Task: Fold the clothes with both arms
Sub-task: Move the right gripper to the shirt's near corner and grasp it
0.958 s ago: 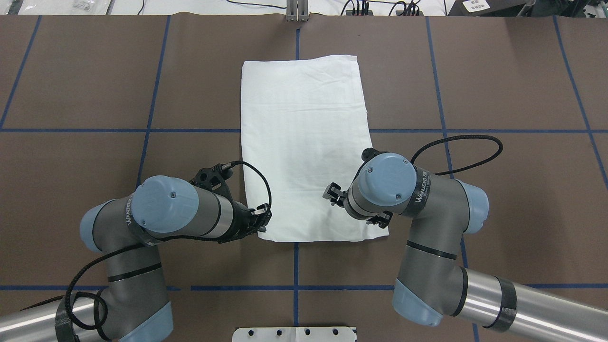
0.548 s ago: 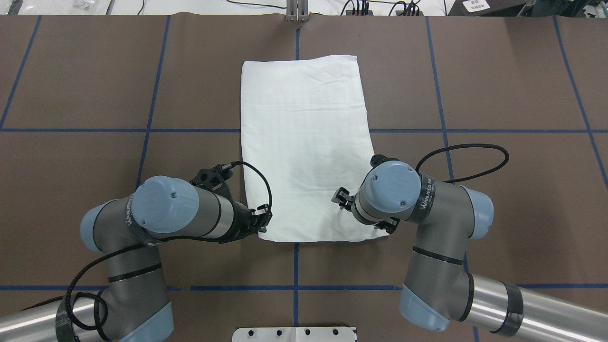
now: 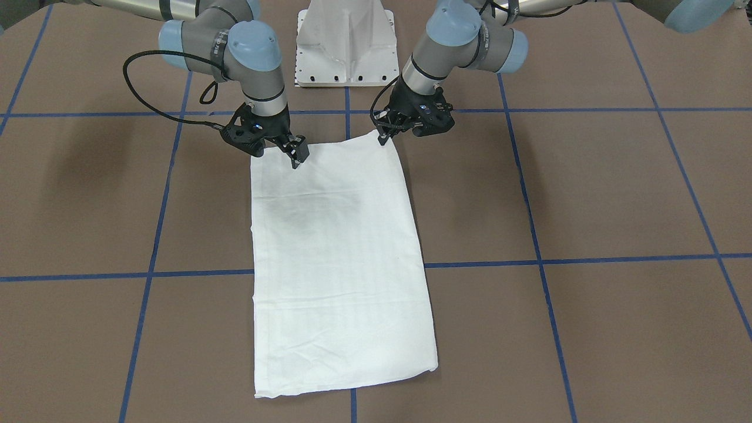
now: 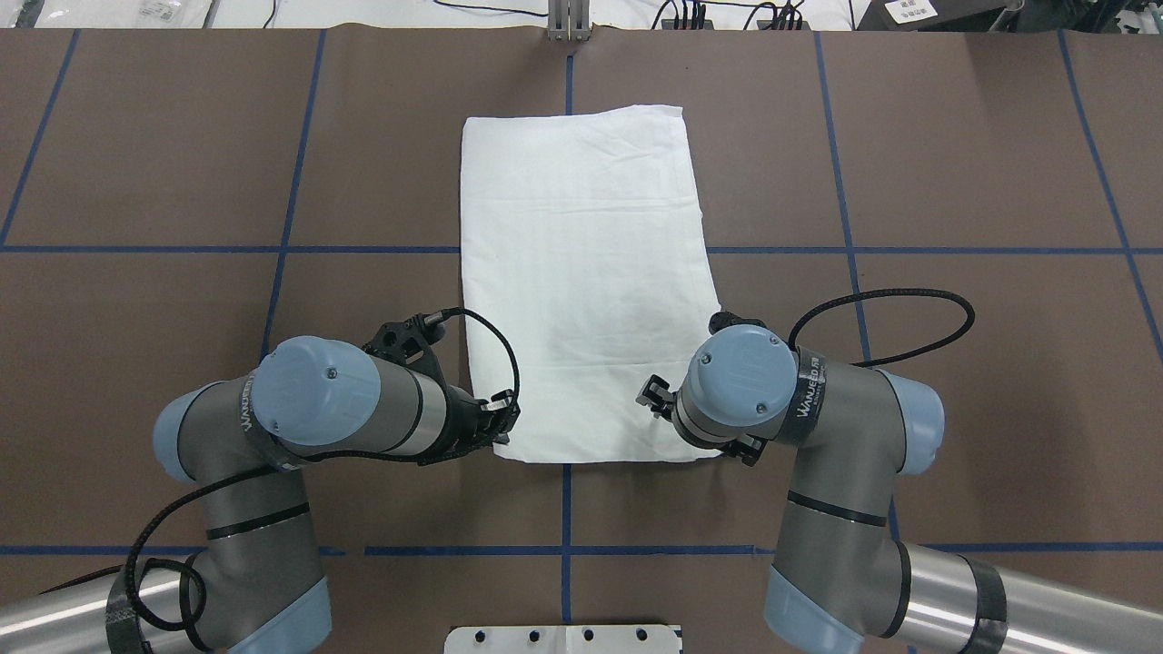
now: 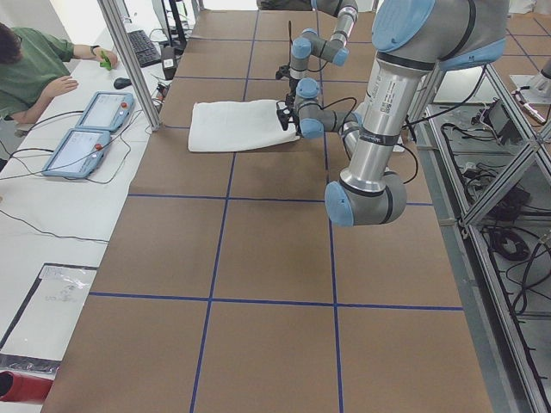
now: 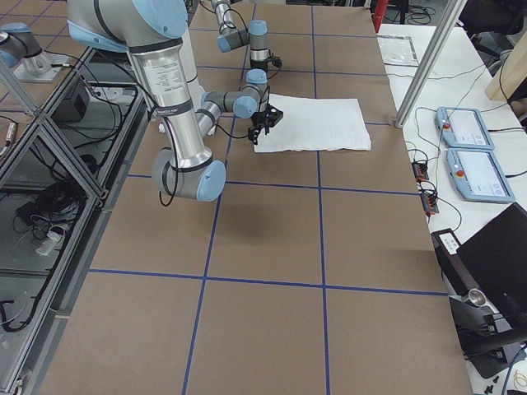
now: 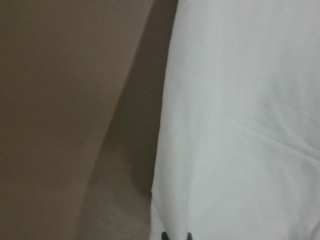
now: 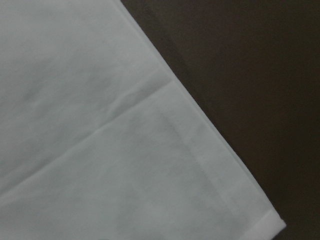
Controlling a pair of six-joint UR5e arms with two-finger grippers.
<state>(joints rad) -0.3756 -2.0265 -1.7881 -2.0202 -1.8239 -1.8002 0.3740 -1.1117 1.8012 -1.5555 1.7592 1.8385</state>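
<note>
The white shirt (image 3: 341, 252) lies folded into a long rectangle on the brown table; it also shows in the overhead view (image 4: 581, 272). No collar, label or print shows. My left gripper (image 3: 383, 138) sits at the shirt's near-left corner (image 4: 502, 425) and looks shut on the cloth there; the left wrist view shows the shirt's edge (image 7: 240, 125) right at two dark fingertips. My right gripper (image 3: 277, 156) hangs open low over the near-right corner, one finger (image 3: 298, 160) over the cloth. The right wrist view shows that corner (image 8: 100, 125) with no fingers in sight.
The white pedestal base (image 3: 346, 47) stands at the table's near edge between the arms. Blue tape lines cross the brown table (image 4: 954, 163). An operator (image 5: 30, 64) and two tablets (image 5: 103, 112) are at a side bench beyond the far edge.
My right arm has moved right and toward the robot, from over the shirt's near part to its near-right corner. The left arm and the shirt have not moved.
</note>
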